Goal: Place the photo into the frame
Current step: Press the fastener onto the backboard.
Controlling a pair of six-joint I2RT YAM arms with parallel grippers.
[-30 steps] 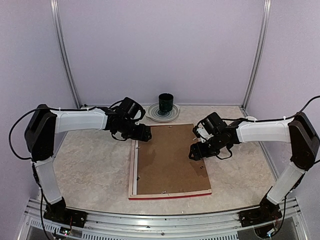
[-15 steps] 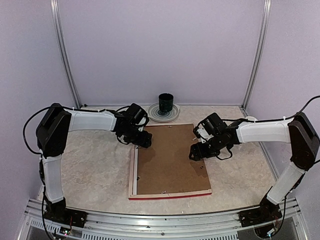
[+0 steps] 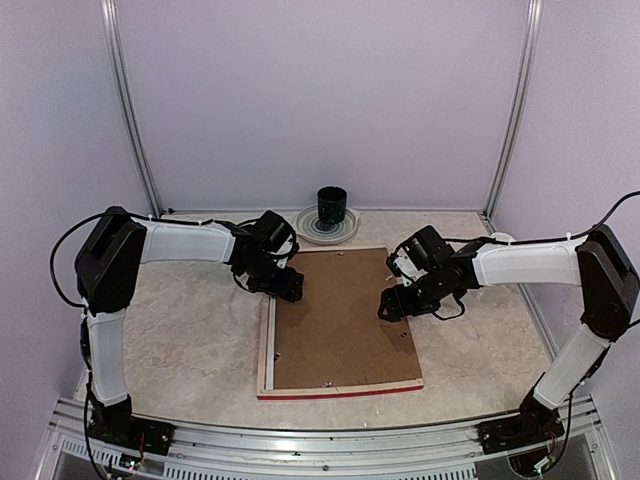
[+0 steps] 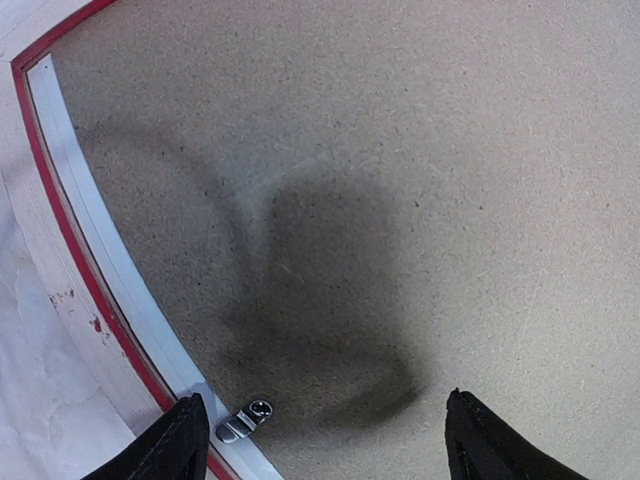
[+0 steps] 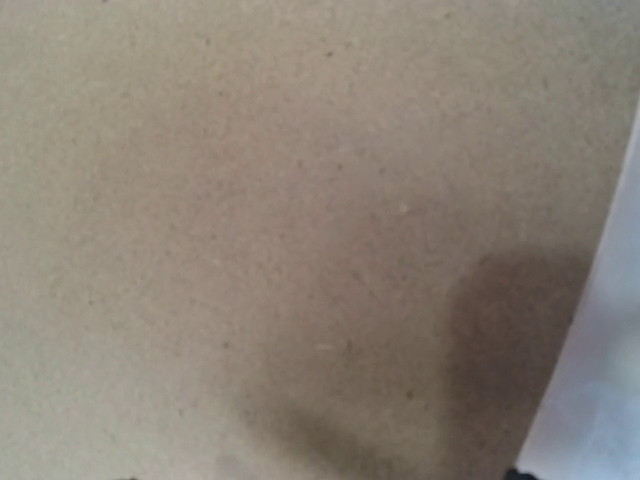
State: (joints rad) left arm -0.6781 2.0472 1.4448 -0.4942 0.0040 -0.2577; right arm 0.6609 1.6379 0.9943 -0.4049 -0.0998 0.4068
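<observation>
Left claw [image 4: 322, 445] spread wide above the far-left corner of the thin, red-edged, pale-wood-backed rectangular frame [image 3: 264, 345]; right claw [image 3: 392, 302] equally wide at its right side; neither holds anything.

Under both claws is a plain brown fibreboard backing board [image 3: 335, 320], seated in the frame, which lies face down in the middle of the counter [image 3: 180, 340]. A small metal turn clip [image 4: 245, 418] sits just beside one fingertip [image 4: 185, 445]. I judge the frame stiff and light, best taken by a side rail, since the flat board offers no purchase. No photo is in view, and whether it lies under the board cannot be told. As paper it should be floppy, easily creased, and best lifted by an edge. Beyond, a dark green cup [image 3: 332, 208] stands on a round striped plate [image 3: 308, 232].
</observation>
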